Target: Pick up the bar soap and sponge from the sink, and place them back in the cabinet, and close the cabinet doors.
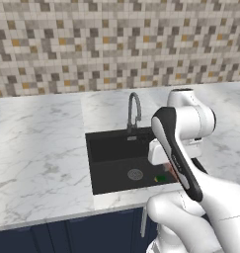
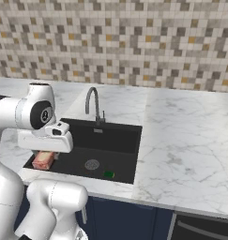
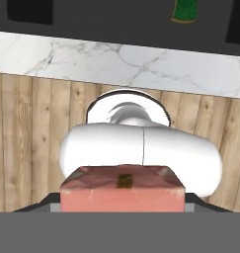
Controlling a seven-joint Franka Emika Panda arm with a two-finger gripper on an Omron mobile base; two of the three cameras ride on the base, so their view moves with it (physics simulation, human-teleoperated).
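Hand [image 3: 122,200] clamped on bar soap [image 3: 122,193]: flat pinkish-red block, small dark mark on top.

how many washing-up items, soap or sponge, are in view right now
2. The bar soap is held in the gripper, lifted in front of the middle of the sink. The sponge lies on the sink floor near its front wall, right of the drain.
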